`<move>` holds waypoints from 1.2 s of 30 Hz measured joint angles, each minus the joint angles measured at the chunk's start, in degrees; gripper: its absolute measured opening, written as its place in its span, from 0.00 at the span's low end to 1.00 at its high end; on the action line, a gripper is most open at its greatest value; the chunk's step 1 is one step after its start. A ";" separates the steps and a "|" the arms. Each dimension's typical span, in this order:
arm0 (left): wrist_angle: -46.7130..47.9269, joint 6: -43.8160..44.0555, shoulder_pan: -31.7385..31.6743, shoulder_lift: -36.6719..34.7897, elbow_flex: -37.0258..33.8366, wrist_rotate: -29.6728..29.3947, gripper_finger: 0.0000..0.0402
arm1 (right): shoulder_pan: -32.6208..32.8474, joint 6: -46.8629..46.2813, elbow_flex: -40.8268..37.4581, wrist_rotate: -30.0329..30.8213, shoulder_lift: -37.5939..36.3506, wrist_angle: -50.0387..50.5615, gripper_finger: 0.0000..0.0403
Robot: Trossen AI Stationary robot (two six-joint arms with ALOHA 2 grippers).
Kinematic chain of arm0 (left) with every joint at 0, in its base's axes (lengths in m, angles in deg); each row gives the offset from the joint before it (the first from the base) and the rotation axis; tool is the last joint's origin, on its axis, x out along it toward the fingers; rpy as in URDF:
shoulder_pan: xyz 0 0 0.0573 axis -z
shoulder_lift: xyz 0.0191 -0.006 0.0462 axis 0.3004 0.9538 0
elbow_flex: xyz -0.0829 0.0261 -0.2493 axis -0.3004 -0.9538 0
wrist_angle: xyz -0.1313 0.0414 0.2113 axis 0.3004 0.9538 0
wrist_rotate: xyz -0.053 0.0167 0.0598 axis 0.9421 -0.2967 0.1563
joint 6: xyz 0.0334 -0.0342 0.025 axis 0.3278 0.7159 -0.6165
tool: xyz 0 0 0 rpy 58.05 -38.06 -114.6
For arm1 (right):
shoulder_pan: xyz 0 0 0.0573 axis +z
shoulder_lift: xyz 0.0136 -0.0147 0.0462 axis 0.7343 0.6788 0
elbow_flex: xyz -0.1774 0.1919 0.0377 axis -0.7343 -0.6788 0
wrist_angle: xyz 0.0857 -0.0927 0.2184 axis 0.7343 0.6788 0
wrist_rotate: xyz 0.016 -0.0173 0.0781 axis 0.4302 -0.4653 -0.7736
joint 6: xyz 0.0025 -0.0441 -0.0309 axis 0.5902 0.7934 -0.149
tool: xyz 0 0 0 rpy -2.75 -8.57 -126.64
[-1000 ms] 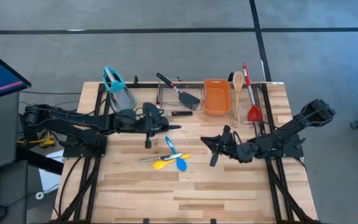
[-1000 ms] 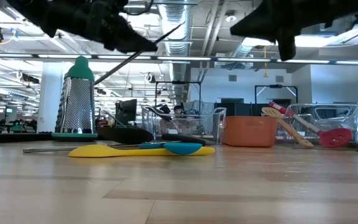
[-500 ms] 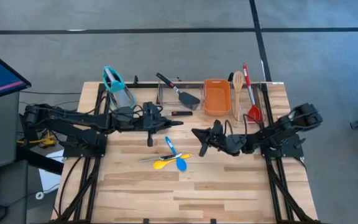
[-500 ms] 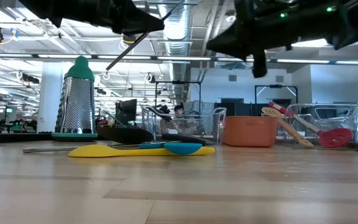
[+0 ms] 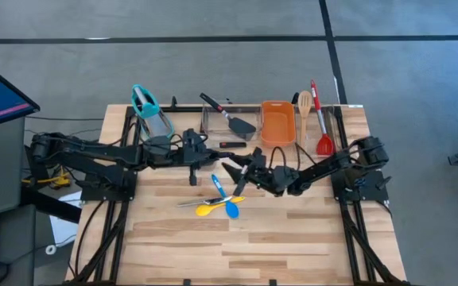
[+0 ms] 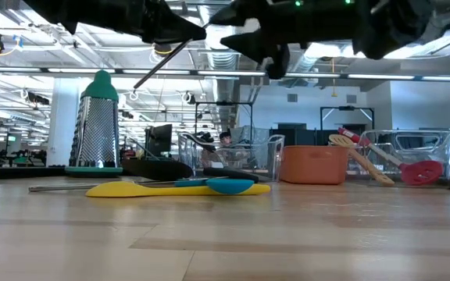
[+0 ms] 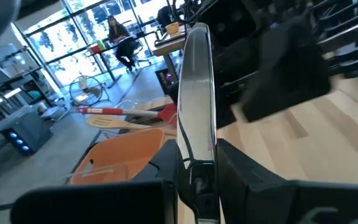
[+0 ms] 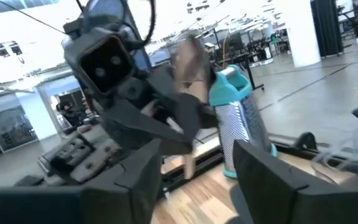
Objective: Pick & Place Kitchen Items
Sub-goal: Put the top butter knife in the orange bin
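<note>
Handover nears: right pincer, fingers apart, has swept leftward to frame centre, reaching the steel utensil clamped in the left pincer above the bench.

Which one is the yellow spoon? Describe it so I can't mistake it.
Start at the orange tub at the table's far edge, then come toward the middle of the table, where small utensils lie together. The yellow spoon lies flat there, touching the blue spoon; it is the only yellow piece.
</note>
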 joint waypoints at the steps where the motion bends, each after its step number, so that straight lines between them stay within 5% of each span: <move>1: 0.03 -0.82 0.00 0.00 0.00 -0.07 0.11 | 0.00 0.15 0.81 -0.01 0.34 0.07 0.50; 11: 0.46 -1.10 0.00 0.00 -0.04 -0.05 0.10 | -1.22 0.63 5.75 1.23 0.75 3.02 0.45; 24: 0.47 -1.28 0.02 -0.02 -0.07 -2.76 0.09 | -2.39 0.57 6.56 1.38 0.75 5.54 0.02; 36: 0.42 -1.32 0.02 -0.02 -0.07 -3.22 0.01 | -2.55 5.65 6.56 1.48 0.75 7.28 0.00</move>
